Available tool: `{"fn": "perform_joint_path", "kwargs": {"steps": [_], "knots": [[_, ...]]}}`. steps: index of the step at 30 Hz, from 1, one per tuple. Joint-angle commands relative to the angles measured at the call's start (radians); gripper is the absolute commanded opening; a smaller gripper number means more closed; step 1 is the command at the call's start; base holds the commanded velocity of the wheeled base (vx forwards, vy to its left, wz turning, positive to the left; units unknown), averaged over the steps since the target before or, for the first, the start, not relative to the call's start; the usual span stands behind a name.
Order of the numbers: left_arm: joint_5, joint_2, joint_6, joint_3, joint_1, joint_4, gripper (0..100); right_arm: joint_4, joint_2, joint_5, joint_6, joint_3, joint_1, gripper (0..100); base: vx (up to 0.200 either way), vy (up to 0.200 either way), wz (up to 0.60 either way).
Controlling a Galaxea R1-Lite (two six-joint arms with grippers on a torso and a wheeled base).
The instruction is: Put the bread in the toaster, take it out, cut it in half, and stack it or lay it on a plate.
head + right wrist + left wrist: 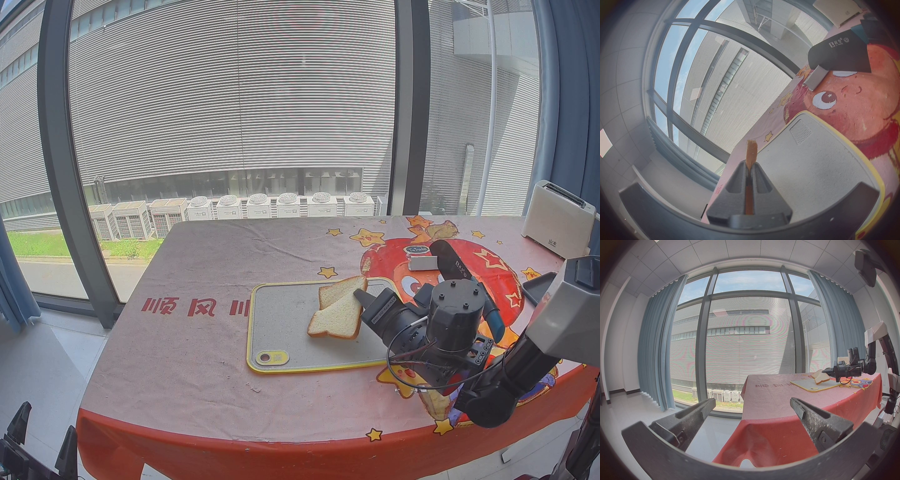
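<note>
Right gripper (360, 302) was clenched on the crust edge of a bread slice (336, 319) just above the cutting board (281, 340). Light, soft, tears easily, so pinch the crust gently. Left gripper (752, 402) hung released, well apart from the board

The cutting board (281, 328) looks matt grainy plastic, the tablecloth (187, 375) smooth printed cloth, the bread (339, 316) porous

Head above table (187, 375), left wrist low afar, right wrist skimming shared board (294, 350)

Bread (337, 317) over the cutting board (281, 337); knife (451, 261) behind it to the right; toaster (558, 219) farther right, behind
</note>
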Motion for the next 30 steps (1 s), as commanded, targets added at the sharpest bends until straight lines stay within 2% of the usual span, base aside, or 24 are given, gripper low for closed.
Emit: {"fn": "perform_joint_path", "kwargs": {"steps": [1,7,17,20,22,23,24,25,26,27,30], "knots": [[0.000,0.001,0.000,0.016,0.000,0.000,100,0.004,0.030,-0.007,-0.005,-0.011,0.010,100,0.000,0.000,0.00],[0.000,0.001,0.000,0.016,0.000,-0.002,100,0.036,-0.069,-0.007,-0.016,0.001,0.014,100,0.000,0.000,0.00],[0.000,0.001,0.000,0.016,0.000,-0.002,100,0.430,-0.280,-0.006,-0.043,-0.079,0.017,100,0.000,0.000,0.00],[0.000,0.001,0.000,0.016,0.000,-0.002,100,0.518,-0.300,-0.002,-0.108,-0.086,0.007,100,0.000,0.000,0.00],[0.000,0.001,0.000,0.016,0.000,0.000,100,0.531,-0.305,0.008,-0.191,-0.088,-0.004,100,0.000,0.000,0.00],[0.000,0.001,0.000,0.016,0.000,0.000,100,0.531,-0.305,0.008,-0.191,-0.088,-0.004,100,0.000,0.000,0.00],[0.000,0.001,0.000,0.016,0.000,0.000,100,0.531,-0.302,0.011,-0.249,-0.097,-0.030,100,0.000,0.000,0.00],[0.000,0.001,0.000,0.016,0.000,-0.002,100,0.533,-0.300,0.014,-0.281,-0.103,-0.041,100,0.000,0.000,0.00],[0.000,0.001,0.000,0.016,0.000,0.000,100,0.534,-0.300,0.016,-0.284,-0.105,-0.041,100,0.000,0.000,0.00],[0.000,0.001,0.000,0.016,0.000,-0.002,100,0.542,-0.299,0.031,-0.327,-0.123,-0.047,100,0.000,0.000,0.00],[0.000,0.001,0.000,0.016,0.000,0.000,100,0.576,-0.296,0.060,-0.356,-0.162,-0.050,100,0.000,0.000,0.00]]}}
